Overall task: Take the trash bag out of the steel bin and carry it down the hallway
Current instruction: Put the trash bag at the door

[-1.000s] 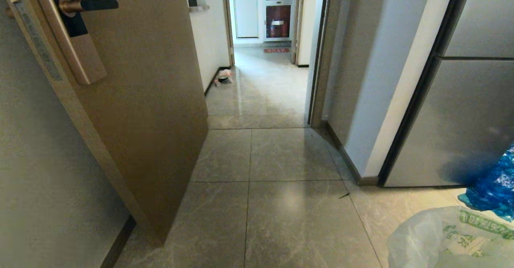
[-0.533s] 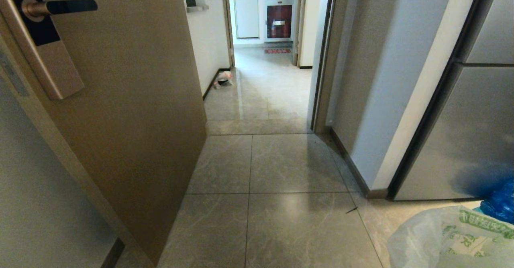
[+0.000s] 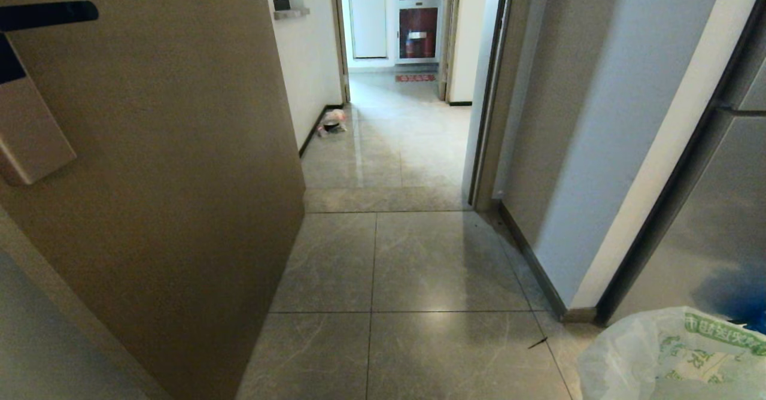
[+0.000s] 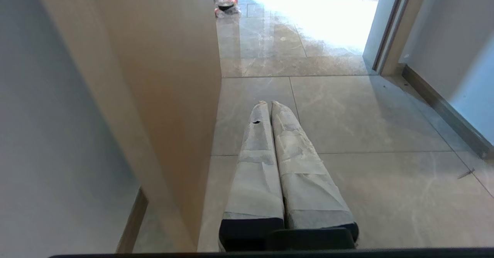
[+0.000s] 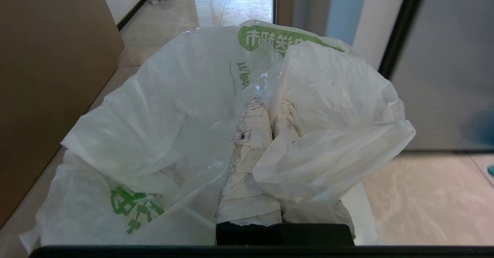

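Observation:
The trash bag (image 3: pixel 670 358), thin white plastic with green printing, fills the lower right corner of the head view. In the right wrist view my right gripper (image 5: pixel 270 105) is shut on a fold of the trash bag (image 5: pixel 173 115), whose plastic bunches up around the taped fingers (image 5: pixel 251 126). My left gripper (image 4: pixel 269 103) is shut with nothing in it and points forward over the floor tiles. The hallway (image 3: pixel 389 142) runs straight ahead on grey marbled tiles. The steel bin is out of view.
A brown wooden door (image 3: pixel 179 178) stands open close on the left. On the right are a wall corner (image 3: pixel 574 256) with a dark baseboard and a grey appliance (image 3: pixel 718 220). A small dark item with pinkish plastic (image 3: pixel 332 123) lies by the left wall farther down.
The whole view has shifted: the camera has moved forward, so the door and wall corner are nearer and the blue bag has almost left the right edge. The trash bag keeps its place.

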`<state>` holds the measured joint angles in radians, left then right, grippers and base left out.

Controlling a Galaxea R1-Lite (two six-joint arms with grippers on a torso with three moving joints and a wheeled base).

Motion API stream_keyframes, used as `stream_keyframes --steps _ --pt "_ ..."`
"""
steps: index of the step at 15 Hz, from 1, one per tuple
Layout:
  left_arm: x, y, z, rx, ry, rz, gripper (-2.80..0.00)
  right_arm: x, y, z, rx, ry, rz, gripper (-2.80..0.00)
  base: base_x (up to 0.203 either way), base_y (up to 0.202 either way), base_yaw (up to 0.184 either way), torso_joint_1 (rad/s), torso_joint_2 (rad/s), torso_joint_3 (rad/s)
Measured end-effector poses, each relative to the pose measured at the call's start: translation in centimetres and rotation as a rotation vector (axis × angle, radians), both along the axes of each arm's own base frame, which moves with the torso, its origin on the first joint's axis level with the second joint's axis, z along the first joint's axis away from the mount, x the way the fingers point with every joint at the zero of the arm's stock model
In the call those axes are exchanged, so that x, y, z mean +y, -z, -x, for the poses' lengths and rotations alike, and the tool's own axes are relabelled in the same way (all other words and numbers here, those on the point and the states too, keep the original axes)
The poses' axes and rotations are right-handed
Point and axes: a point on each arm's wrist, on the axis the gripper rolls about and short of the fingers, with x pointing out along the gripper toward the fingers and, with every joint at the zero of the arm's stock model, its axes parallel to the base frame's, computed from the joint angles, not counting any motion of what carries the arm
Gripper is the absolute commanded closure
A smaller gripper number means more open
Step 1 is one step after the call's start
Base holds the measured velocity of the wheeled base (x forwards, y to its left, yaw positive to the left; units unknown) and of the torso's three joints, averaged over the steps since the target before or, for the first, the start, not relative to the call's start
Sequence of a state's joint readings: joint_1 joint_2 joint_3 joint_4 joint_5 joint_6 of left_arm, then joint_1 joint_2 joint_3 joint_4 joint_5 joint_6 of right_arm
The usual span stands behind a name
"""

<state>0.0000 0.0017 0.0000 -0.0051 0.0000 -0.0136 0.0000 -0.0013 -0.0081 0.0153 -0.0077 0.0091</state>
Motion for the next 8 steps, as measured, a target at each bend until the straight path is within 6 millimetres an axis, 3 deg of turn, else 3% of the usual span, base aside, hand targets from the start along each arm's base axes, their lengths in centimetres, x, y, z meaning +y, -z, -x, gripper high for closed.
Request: stream_keyframes --steps 8 --pt "0.0 0.0 0.0 0.0 0.0 -0.002 0.0 0.0 0.0 0.0 0.0 0.0 0.0 0.0 0.192 0.0 0.001 0.003 0.0 0.004"
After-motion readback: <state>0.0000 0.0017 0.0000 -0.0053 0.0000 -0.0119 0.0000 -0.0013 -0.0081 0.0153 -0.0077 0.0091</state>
